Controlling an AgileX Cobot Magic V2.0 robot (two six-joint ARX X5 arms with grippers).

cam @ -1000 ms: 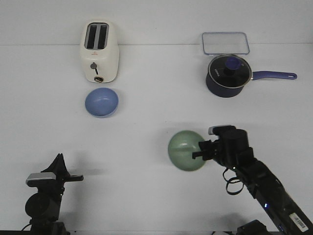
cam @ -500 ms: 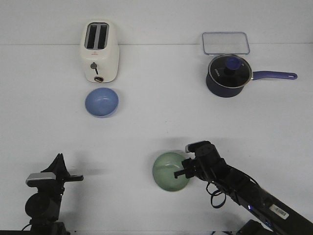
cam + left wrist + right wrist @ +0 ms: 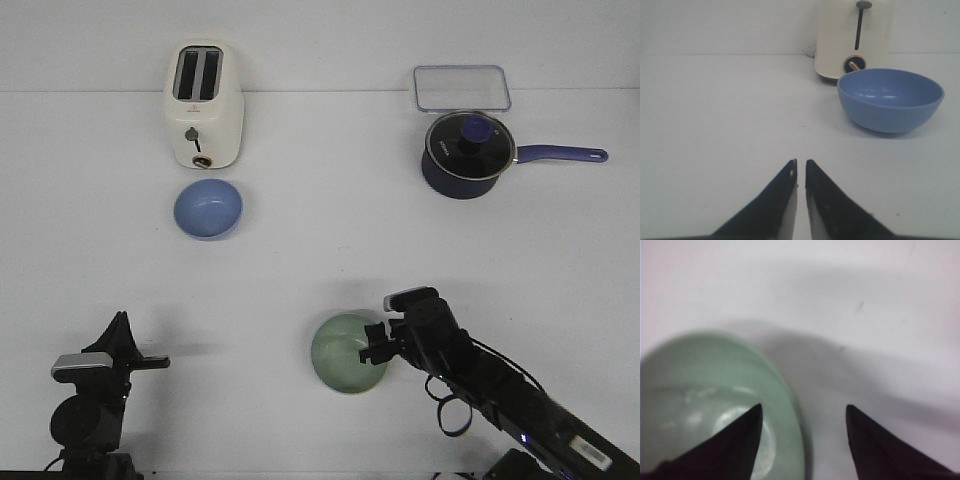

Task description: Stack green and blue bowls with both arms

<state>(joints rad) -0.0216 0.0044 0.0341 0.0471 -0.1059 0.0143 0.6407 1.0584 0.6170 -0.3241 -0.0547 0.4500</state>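
Sage-green bowl (image 3: 347, 353) rests on the white table (image 3: 320, 260) near my front edge; my right gripper (image 3: 376, 345) straddles its rim, fingers wide; blue bowl (image 3: 208, 209) before the toaster (image 3: 203, 105); left gripper (image 3: 800, 167) nearly closed, empty.

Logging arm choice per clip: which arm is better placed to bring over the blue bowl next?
Left. Its gripper is empty, closed, and faces the blue bowl on its side. The right gripper straddles the green bowl's rim.
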